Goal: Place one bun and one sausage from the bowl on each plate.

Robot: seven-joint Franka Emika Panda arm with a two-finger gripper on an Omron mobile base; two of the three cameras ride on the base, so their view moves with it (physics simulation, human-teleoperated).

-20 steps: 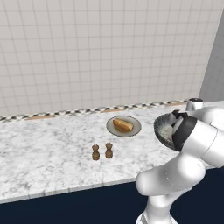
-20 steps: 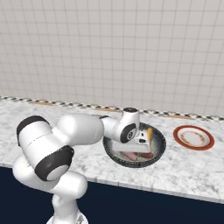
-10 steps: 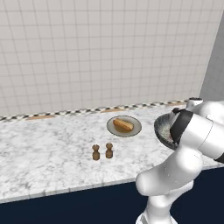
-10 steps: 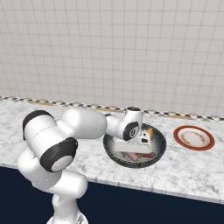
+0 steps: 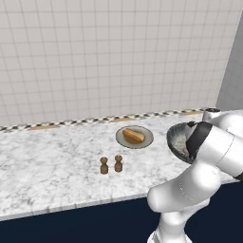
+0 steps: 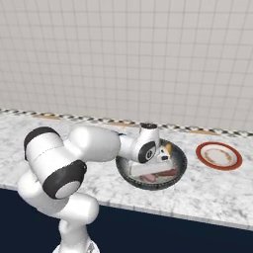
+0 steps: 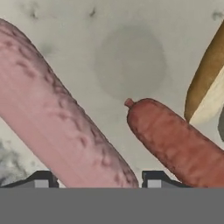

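My gripper [image 7: 98, 180] is down inside the dark bowl [image 6: 123, 176], its jaws open and close on either side of a pale pink sausage [image 7: 57, 122]. To the right of it lies a redder sausage [image 7: 175, 144], and past that a golden bun [image 7: 204, 83]. The right base view shows the sausages [image 6: 159, 175] and the bun [image 6: 168, 147] in the bowl under my hand [image 6: 159, 163]. Another bun [image 5: 134, 135] lies on the grey plate [image 5: 145, 143] left of the bowl [image 5: 172, 137]. The red-rimmed plate [image 6: 200, 151] stands bare to the bowl's right.
Two small brown shakers [image 5: 111, 164] stand on the marble counter [image 5: 52, 166] in front of the grey plate. A tiled wall [image 5: 109, 61] runs along the back. The counter's front edge [image 6: 188, 213] lies just below the bowl.
The arm has shifted slightly above the bowl while the hand stays inside it. The sausages have shifted a little in the bowl; the plates lie where they were.
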